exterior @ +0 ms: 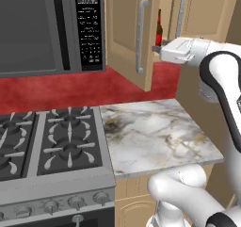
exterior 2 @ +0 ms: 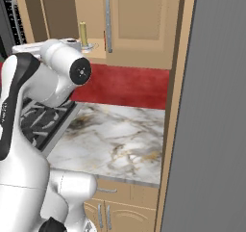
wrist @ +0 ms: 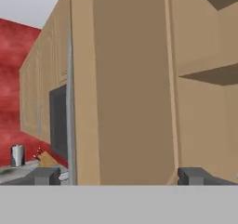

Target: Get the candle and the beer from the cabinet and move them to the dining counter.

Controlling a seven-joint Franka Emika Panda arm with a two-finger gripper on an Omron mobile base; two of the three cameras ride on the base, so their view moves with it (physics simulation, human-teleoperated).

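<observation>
The beer [exterior: 159, 30], a dark bottle with a red label, stands inside the open tan cabinet [exterior: 127, 28], just behind the door's edge. The candle [exterior 2: 83, 33], a pale olive stick in a silver dish holder, stands upright on the cabinet floor. My gripper [wrist: 121, 176] is open wide with nothing between its fingers. It is level with the cabinet floor at the opening, just below and right of the beer, and points at the open door's tan panel. The hand [exterior: 176, 50] reaches in from the right. The dining counter is out of view.
A silver bar handle [exterior: 140, 35] runs down the open door. One inner shelf [wrist: 209, 74] shows. Below lie a short marble countertop [exterior: 155, 136] and the gas stove [exterior: 52, 141], with a microwave [exterior: 47, 28] upper left. A tall grey panel [exterior 2: 211, 110] stands at the right.
</observation>
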